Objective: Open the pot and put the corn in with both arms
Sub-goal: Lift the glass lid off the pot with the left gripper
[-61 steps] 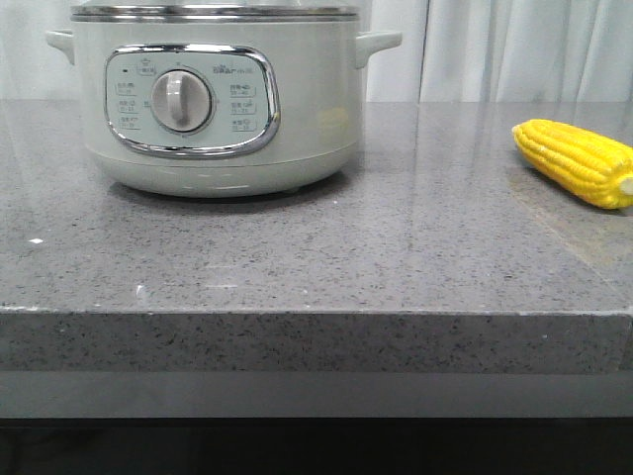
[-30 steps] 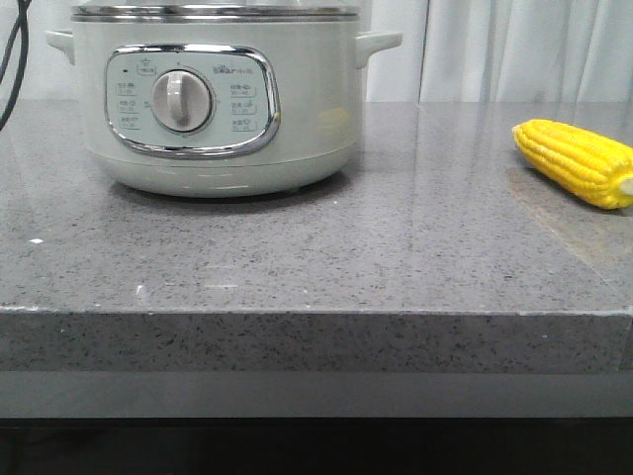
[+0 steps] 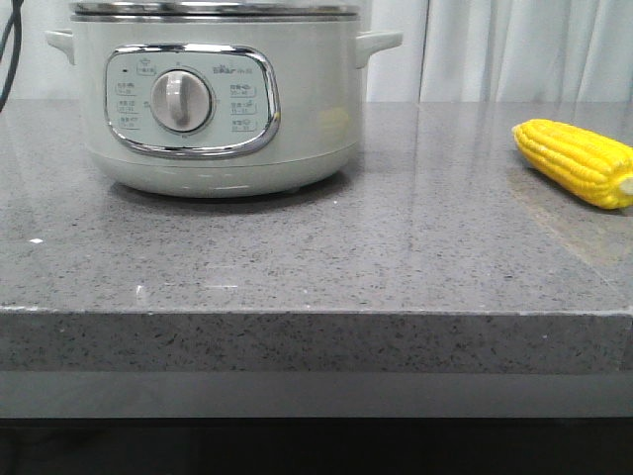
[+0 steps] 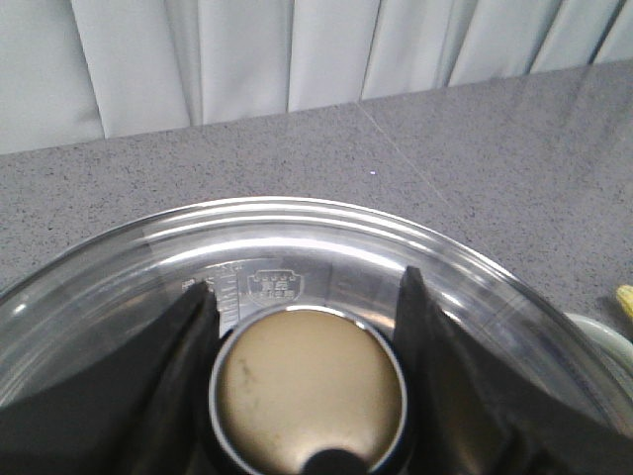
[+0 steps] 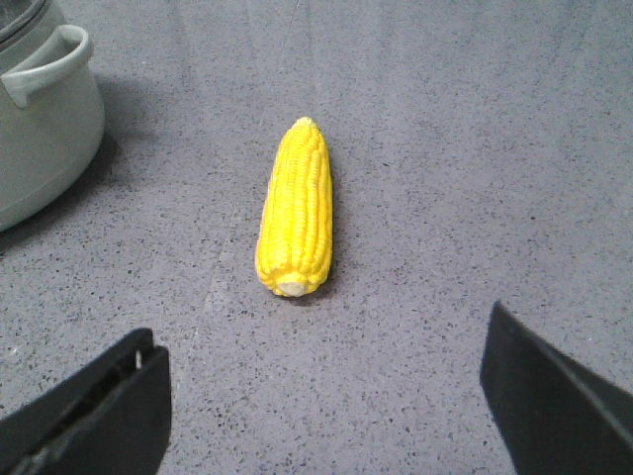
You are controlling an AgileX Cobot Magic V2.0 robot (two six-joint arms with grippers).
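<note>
The pale grey-green pot stands at the back left of the counter with its steel-rimmed glass lid on it. In the left wrist view my left gripper is right above the lid, its two black fingers pressed against either side of the round metal lid knob. The yellow corn lies on the counter at the far right. In the right wrist view the corn lies with its pale end towards my right gripper, which is wide open, empty and short of it. Neither gripper shows in the front view.
A grey speckled counter with its front edge close to the camera. White curtains hang behind. A black cable shows at the upper left. The pot's side handle is left of the corn.
A black cable has come into the front view at the upper left and shifted slightly. The pot and corn have not moved.
</note>
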